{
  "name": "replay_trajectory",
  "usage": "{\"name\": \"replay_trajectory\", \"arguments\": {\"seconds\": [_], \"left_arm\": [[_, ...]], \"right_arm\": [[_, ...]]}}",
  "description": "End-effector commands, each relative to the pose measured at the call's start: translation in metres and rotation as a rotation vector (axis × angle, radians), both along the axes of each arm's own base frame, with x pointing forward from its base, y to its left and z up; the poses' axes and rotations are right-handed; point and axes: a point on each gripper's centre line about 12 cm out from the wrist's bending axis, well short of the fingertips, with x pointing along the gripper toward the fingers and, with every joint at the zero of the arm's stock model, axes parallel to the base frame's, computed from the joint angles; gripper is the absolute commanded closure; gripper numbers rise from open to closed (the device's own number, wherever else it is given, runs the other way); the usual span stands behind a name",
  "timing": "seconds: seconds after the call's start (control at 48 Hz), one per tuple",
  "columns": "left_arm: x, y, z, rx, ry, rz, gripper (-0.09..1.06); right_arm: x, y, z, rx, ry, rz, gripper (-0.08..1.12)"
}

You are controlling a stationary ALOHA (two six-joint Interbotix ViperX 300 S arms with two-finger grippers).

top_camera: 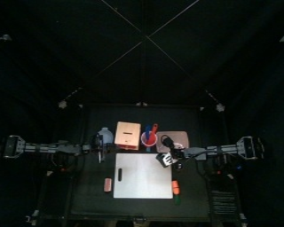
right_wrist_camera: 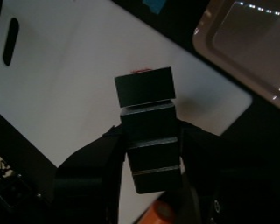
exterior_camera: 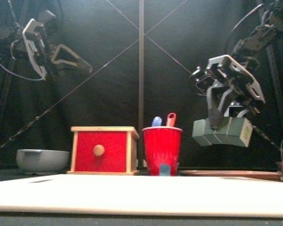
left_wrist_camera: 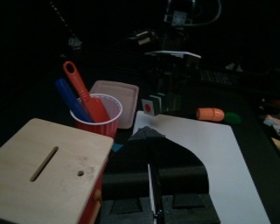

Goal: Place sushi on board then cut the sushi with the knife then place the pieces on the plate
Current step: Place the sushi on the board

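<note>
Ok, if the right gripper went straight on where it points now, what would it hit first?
Probably the white cutting board, near its corner by the pink tray; the sushi roll it holds would touch down first.

Camera set: four views of one table.

Top camera: high overhead, tilted slightly toward the far curtain, distant, taking in the whole table (top_camera: 85, 199). Front camera: table height at the near edge, level, facing far, with the white cutting board (exterior_camera: 141, 196) close and large. Left wrist camera: on the left side, facing right across the wooden box (left_wrist_camera: 49, 166) and red cup (left_wrist_camera: 95, 121), mid-range. Right wrist camera: looking down, very near, onto the sushi roll (right_wrist_camera: 149, 122), with the pink tray (right_wrist_camera: 254, 35) at its edge. Shared: board in all four; box and cup in top, front and left wrist; roll in front and right wrist.
</note>
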Motion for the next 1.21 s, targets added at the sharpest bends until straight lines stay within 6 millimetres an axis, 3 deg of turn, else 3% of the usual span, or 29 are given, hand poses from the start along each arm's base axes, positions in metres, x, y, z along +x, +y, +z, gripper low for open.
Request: {"name": "replay_trajectory", "arguments": {"seconds": [0.021,0.542,0.917,1.208], "left_arm": [[-0.001,0.002,0.006,-0.003,-0.022,0.011,0.99],[-0.013,0.000,0.007,0.001,-0.046,0.009,0.99],[-0.016,0.000,0.004,-0.001,-0.040,0.009,0.99],[-0.016,0.000,0.003,0.001,-0.039,0.010,0.99]], "right_arm": [[0.016,0.011,0.012,0.018,-0.046,-0.016,0.43],[0.088,0.053,0.002,0.178,-0.022,-0.245,0.43],[0.107,0.074,0.007,0.112,0.138,-0.472,0.43],[0.122,0.087,-0.015,0.092,0.207,-0.551,0.42]]}}
